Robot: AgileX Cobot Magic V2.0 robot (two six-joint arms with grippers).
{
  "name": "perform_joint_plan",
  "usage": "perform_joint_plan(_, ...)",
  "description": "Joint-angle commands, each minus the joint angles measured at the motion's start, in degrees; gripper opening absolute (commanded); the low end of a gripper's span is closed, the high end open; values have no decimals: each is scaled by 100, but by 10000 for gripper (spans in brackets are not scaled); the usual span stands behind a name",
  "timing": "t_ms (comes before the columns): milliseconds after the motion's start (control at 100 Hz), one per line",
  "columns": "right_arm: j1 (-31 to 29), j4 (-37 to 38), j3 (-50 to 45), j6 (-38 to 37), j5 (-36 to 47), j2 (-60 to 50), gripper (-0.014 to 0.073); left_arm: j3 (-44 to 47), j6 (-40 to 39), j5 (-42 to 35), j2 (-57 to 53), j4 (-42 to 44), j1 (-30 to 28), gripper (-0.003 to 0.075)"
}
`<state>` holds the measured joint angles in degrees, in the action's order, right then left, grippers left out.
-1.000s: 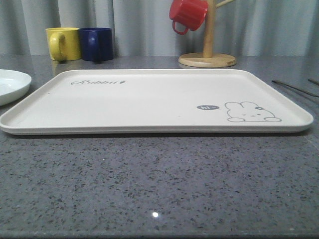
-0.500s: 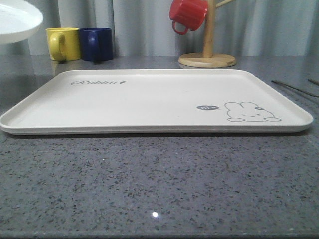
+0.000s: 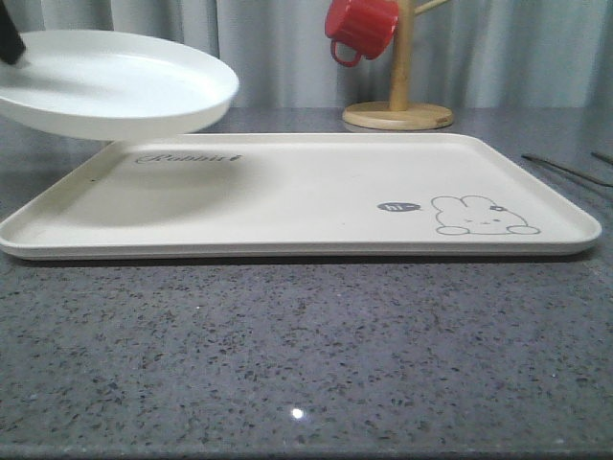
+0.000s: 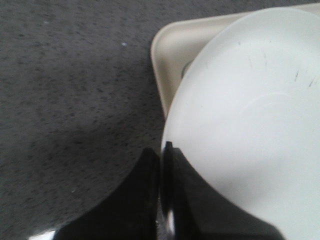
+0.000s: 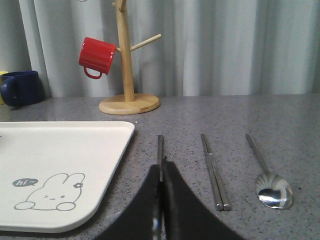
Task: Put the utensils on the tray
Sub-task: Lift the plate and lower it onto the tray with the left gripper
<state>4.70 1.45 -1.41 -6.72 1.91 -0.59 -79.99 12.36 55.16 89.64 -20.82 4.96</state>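
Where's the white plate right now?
In the front view the white plate is in the air at the left, over the cream tray's far-left corner above the "Rabbit" script, with the left claw pinching its rim.

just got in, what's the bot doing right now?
Loading the tray. The left tool is pinched shut on the rim of the white plate and holds it in the air above the tray's far left corner, not set down yet. The right tool is shut on the fork on the table right of the tray. Chopsticks and spoon lie beside it, untouched.
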Motion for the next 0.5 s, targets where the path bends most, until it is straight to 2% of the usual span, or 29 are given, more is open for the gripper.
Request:
perform_joint_plan(0,-41,-17,-15,46,478,-107,-69,-182,0,-401,6,-326,307,-19)
perform_joint_plan(210,-41,-17,-15,46,478,-107,-69,-206,0,-608,468,-441,654,-19)
perform_joint_plan(490,-41,-17,-15,46,478,-107,-69,-216,0,-720,845,-488,682,-19)
